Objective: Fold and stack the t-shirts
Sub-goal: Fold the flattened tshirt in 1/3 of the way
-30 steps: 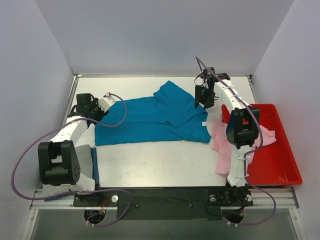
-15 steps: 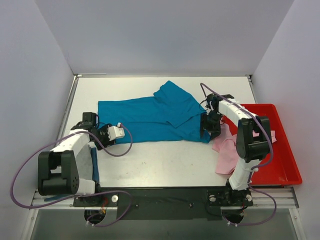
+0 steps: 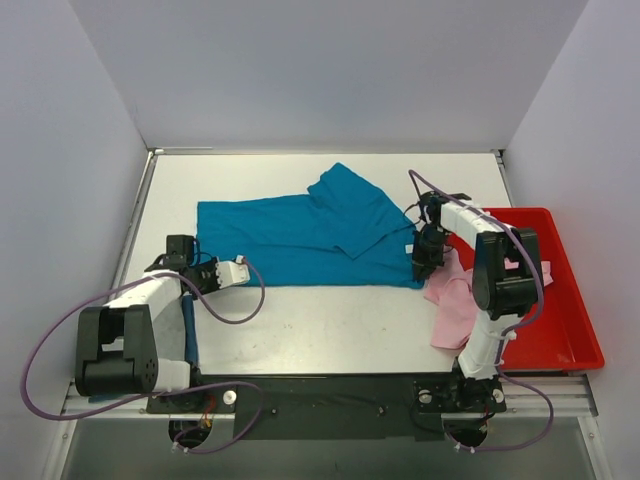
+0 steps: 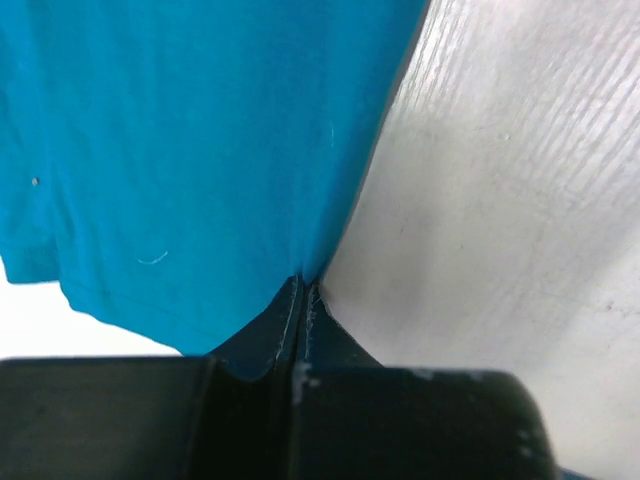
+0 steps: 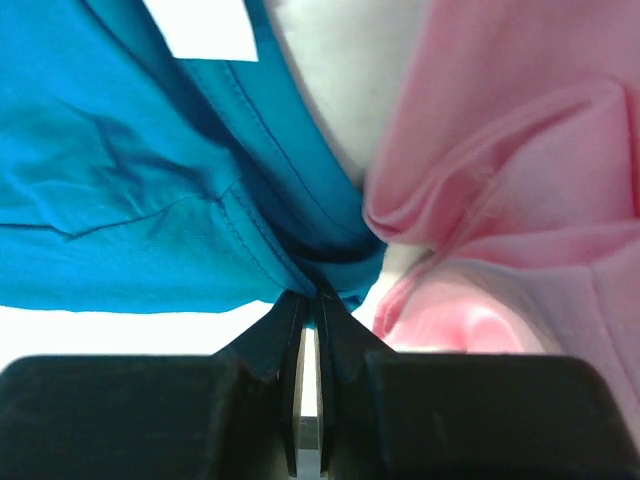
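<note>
Teal t-shirt; pink t-shirt; grey t-shirt; red tray; white table.

Teal-blue t-shirt is spread on table; its near edge is touched by left gripper and right gripper.

Red tray, seemingly on table.

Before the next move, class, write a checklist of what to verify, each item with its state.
1. Left tool shut on the edge of the teal t-shirt: ok.
2. Right tool shut on its hem: ok.
3. Right tool free of the pink t-shirt: cannot tell; it lies right beside.
4. Teal t-shirt flat: not ok; a flap is folded over.
5. Pink t-shirt inside the red tray: not ok; it spills onto the table.
</note>
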You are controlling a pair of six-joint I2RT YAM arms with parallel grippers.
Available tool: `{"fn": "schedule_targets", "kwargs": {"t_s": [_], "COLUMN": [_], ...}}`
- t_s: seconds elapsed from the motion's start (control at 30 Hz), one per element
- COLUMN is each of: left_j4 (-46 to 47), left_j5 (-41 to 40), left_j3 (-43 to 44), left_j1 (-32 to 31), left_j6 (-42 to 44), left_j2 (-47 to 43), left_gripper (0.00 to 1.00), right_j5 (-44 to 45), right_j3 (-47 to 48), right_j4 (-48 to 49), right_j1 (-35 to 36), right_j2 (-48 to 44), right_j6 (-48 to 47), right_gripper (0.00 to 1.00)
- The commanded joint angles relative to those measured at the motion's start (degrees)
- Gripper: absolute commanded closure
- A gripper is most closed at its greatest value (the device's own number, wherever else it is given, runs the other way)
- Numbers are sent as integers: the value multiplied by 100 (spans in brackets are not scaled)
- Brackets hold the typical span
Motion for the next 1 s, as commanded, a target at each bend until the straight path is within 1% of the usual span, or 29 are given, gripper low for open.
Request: {"fn": "schedule_targets", "kwargs": {"t_s": [0.0, 0.07, 0.13, 0.2, 0.3, 0.4, 0.5, 0.53, 0.57, 0.6, 0.63, 0.67, 0.7, 0.73, 0.77, 0.8, 0.83, 0.87, 0.9, 0.93, 0.97], "left_j4": [-541, -1077, -1482, -1895, -2509, -2862, -3432, -3652, -3741, -3847, -3856, -3752, -3664, -3385, -3217, -2771, -2558, -2156, -1934, -1549, -1432], "left_j5": [-198, -119, 213, 372, 391, 303, 382, 469, 487, 574, 636, 741, 934, 1057, 1224, 1304, 1409, 1436, 1471, 1472, 1446], "left_j3": [455, 562, 527, 483, 457, 421, 553, 597, 702, 746, 877, 966, 1149, 1273, 1518, 1825, 2010, 2308, 2416, 2608, 2706], "left_j1": [284, 303, 303, 285, 294, 285, 276, 285, 268, 268, 268, 268, 259, 267, 268, 268, 276, 294, 294, 303, 320], "left_j6": [-32, 135, 372, 583, 777, 873, 1154, 1190, 1251, 1252, 1208, 973, 814, 334, 94, -613, -1029, -1608, -1953, -2504, -2701], "left_j2": [-159, -264, -440, -607, -731, -827, -854, -854, -854, -871, -863, -871, -871, -854, -793, -731, -566, -468, -258, -152, 75], "left_gripper": [100, 100, 100, 100, 100, 100, 100, 96, 77, 64, 48, 32, 28, 23, 21, 19, 18, 18, 18, 21, 23], "right_j5": [214, 100, 38, 20, -50, -147, -235, -261, -314, -358, -428, -437, -428, -420, -411, -420, -446, -429, -385, -289, -262], "right_j3": [-264, -422, -615, -703, -809, -1019, -1108, -1134, -1169, -1204, -1196, -1074, -812, -566, 37, 365, 1126, 1490, 2285, 2728, 3394], "right_j4": [-738, -835, -932, -1124, -1397, -1590, -1758, -1871, -1925, -2012, -2065, -2179, -2310, -2347, -2425, -2443, -2435, -2426, -2330, -2295, -2207], "right_j1": [-63, -54, -45, -28, 7, 148, 288, 306, 341, 350, 359, 359, 385, 403, 464, 552, 613, 701, 763, 824, 842], "right_j2": [-605, -763, -807, -834, -939, -1149, -1255, -1299, -1317, -1352, -1352, -1326, -1291, -1239, -1142, -1072, -862, -738, -450, -290, 94], "right_j6": [261, 314, 315, 306, 315, 402, 455, 447, 438, 368, 254, 201, 70, -10, -141, -238, -448, -589, -808, -889, -1090], "right_gripper": [100, 100, 100, 100, 100, 100, 100, 100, 100, 100, 97, 88, 70, 65, 56, 54, 52, 51, 49, 48, 48]}}
